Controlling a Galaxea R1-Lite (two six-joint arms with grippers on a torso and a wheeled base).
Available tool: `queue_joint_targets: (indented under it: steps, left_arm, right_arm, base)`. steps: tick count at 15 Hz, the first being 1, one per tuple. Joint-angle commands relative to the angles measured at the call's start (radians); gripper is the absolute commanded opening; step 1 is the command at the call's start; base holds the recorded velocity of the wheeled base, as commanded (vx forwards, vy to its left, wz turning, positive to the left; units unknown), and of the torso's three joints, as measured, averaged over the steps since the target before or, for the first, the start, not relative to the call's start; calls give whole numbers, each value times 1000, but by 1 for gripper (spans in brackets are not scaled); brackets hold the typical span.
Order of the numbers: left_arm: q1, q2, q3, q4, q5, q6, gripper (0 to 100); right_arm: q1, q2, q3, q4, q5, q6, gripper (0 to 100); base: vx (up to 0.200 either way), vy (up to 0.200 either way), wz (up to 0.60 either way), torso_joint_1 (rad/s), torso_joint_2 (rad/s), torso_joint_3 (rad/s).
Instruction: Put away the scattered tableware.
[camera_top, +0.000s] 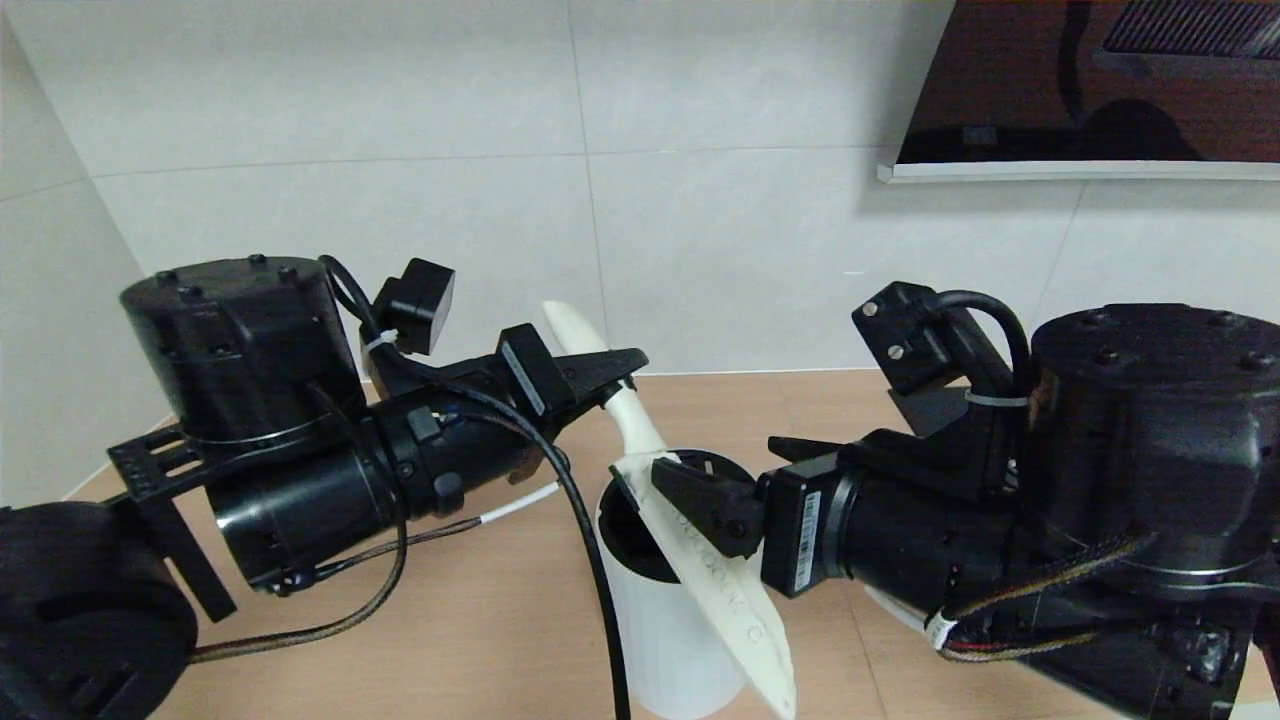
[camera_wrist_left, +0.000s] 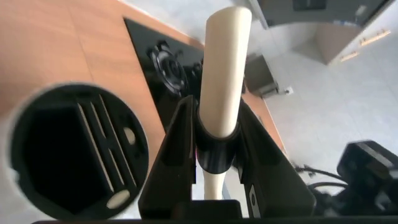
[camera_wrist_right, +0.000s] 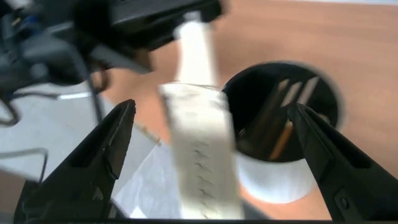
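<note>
My left gripper is shut on the handle of a white knife, up above the counter. The blade slants down across the front of a white cylindrical utensil holder. The left wrist view has the handle clamped in the left gripper, with the holder's dark mouth beside it. My right gripper stands open at the holder's rim. In the right wrist view the blade lies between the spread fingers of the right gripper, apart from both, and the holder sits beyond.
No utensils stand inside the holder. The wooden counter runs back to a tiled wall, with a dark range hood at the upper right. A black cooktop with a burner lies on the counter past the holder.
</note>
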Motion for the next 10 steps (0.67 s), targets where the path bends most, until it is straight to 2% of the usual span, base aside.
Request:
queue_joint_targets:
  steps: [1, 2, 4, 5, 6, 9, 10]
  left_arm:
    - [56, -38, -43, 57, 15, 37, 0]
    - [75, -43, -92, 129, 63, 66, 0]
    - [76, -37, -216, 310, 212, 84, 0]
    - [76, -37, -259, 381, 264, 104, 0]
    - [76, -40, -279, 416, 305, 136, 0]
    - [69, -63, -253, 419, 408, 284, 0]
    - [53, -66, -244, 414, 440, 316, 0]
  right_arm:
    - [-39, -14, -13, 0, 0, 0, 100]
    - [-48, -14, -15, 0, 0, 0, 100]
    - [-54, -13, -15, 0, 0, 0, 100]
    - [-54, -11, -15, 0, 0, 0, 100]
    - [-54, -11, -15, 1, 0, 0, 100]
    - [-61, -7, -15, 1, 0, -1, 100]
    - [-65, -5, -13, 0, -1, -1, 100]
  base:
    - [0, 0, 0, 0, 0, 0]
    - [0, 0, 0, 0, 0, 0]
    - [0, 0, 0, 0, 0, 0]
    - [0, 0, 0, 0, 0, 0]
    - [0, 0, 0, 0, 0, 0]
    - [0, 0, 0, 0, 0, 0]
    - [0, 0, 0, 0, 0, 0]
